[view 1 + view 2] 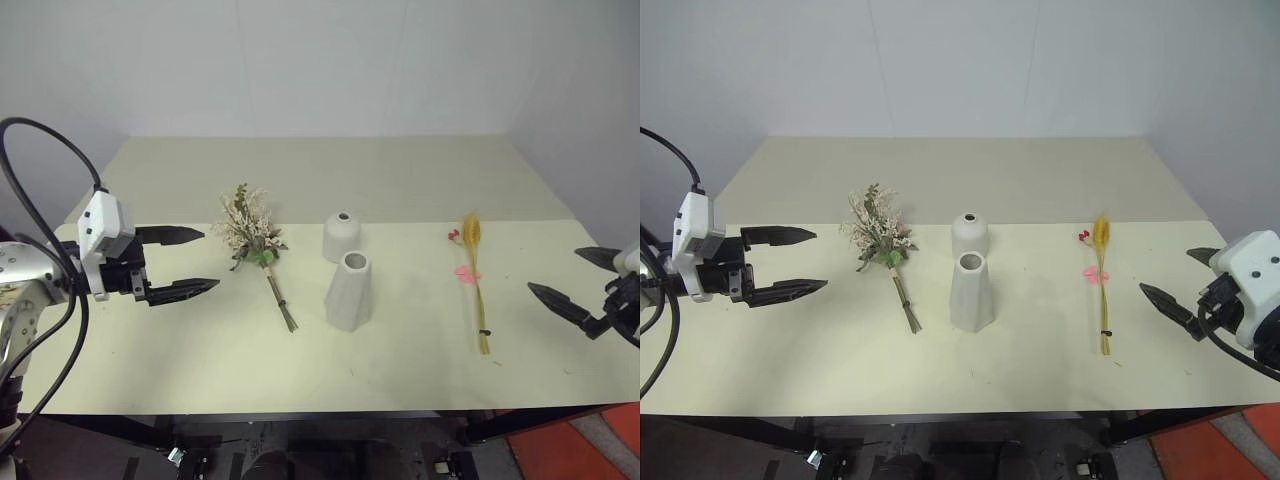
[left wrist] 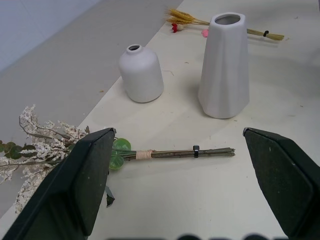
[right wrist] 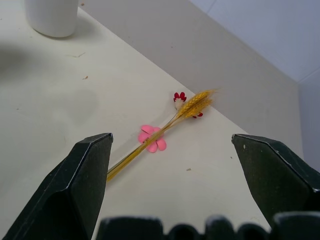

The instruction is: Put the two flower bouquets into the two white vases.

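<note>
Both bouquets lay flat on the desk [image 1: 150, 370], stems toward the robot: the bushy bunch [image 1: 255, 245] nearer the left gripper [image 1: 195, 262], the orange plume [image 1: 473, 275] nearer the right gripper [image 1: 572, 280], all fingers spread apart and empty.

Looking along the right pincer [image 3: 170, 165], its two black fingers [image 3: 80, 185] stand wide apart with nothing held between them, only the desk [image 3: 60, 95] and a bouquet in view. Lying flat on that pale desk is that slim bouquet [image 3: 167, 125]: a yellow stem running slantwise, its orange plume [image 3: 197, 104] at the far end, a small red blossom [image 3: 179, 97] just beside the plume and a pink flower [image 3: 152, 139] partway down the stem. The stem's lower end passes behind one finger. Well apart from it, at the frame's corner, the base of a white vase [image 3: 51, 17] stands on the desk, its upper part cut off. Beyond the desk edge lies a darker beige surface [image 3: 200, 45].
</note>
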Controlling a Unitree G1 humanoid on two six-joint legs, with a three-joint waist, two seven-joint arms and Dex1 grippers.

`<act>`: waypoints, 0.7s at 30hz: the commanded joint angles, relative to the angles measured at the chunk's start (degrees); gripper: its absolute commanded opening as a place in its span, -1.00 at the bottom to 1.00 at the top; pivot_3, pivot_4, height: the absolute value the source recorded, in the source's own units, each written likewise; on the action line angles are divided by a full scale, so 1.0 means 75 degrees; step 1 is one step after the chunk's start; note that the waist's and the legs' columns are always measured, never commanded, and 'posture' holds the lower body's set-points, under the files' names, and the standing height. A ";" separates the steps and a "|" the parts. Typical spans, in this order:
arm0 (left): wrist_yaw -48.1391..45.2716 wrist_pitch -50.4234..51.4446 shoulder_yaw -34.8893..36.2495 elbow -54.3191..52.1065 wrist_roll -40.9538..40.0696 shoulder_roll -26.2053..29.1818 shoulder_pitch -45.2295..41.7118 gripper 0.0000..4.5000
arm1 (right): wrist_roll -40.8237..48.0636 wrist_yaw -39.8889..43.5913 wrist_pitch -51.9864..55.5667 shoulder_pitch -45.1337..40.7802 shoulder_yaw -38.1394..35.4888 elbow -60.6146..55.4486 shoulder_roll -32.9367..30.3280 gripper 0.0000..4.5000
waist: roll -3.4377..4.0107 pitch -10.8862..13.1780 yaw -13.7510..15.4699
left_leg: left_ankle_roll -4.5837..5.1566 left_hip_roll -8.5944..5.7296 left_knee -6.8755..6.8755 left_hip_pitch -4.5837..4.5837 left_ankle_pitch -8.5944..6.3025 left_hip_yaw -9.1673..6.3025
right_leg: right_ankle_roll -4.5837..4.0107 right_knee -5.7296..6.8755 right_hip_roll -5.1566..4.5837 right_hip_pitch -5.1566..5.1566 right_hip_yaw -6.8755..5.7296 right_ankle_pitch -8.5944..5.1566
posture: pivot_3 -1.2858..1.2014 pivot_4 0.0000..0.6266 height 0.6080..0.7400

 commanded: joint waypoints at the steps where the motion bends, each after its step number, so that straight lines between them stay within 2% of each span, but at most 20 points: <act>1: -0.0016 -0.0171 0.0234 -0.0062 -0.0035 0.0050 -0.0040 0.99 | 0.0099 0.0034 0.0069 -0.0052 -0.0336 -0.0155 -0.0134 1.00 | 0.0000 0.0000 0.0000 | 0.0000 0.0000 0.0000 0.0000 0.0000 0.0000 | 0.0000 0.0000 0.0000 0.0000 0.0000 0.0000 | 0.03 -0.52 1.00; 11: 0.0005 -0.0205 0.0227 -0.0050 -0.0023 0.0019 -0.0002 0.99 | 0.0151 -0.0081 0.0237 -0.0170 -0.0258 -0.0097 -0.0194 1.00 | 0.0000 0.0000 0.0000 | 0.0000 0.0000 0.0000 0.0000 0.0000 0.0000 | 0.0000 0.0000 0.0000 0.0000 0.0000 0.0000 | 0.03 -0.52 1.00; 16: -0.0005 -0.0224 0.0031 -0.0079 -0.0059 -0.0127 -0.0156 0.99 | 0.0008 -0.0845 0.1890 -0.1338 0.1437 0.0208 -0.0729 1.00 | 0.0001 0.0000 -0.0048 | 0.0000 0.0006 0.0000 0.0007 0.0000 0.0014 | -0.0003 0.0003 0.0001 0.0000 0.0010 0.0001 | 0.03 -0.52 1.00; 21: -0.0135 -0.0205 -0.0160 -0.0163 -0.0141 -0.0268 -0.0396 0.99 | -0.0110 -0.1345 0.3323 -0.3540 0.3394 0.1524 -0.0595 1.00 | 0.0002 0.0002 -0.0053 | 0.0000 0.0009 0.0001 0.0005 0.0000 0.0019 | -0.0022 0.0001 0.0009 -0.0007 0.0012 0.0009 | 0.03 -0.52 1.00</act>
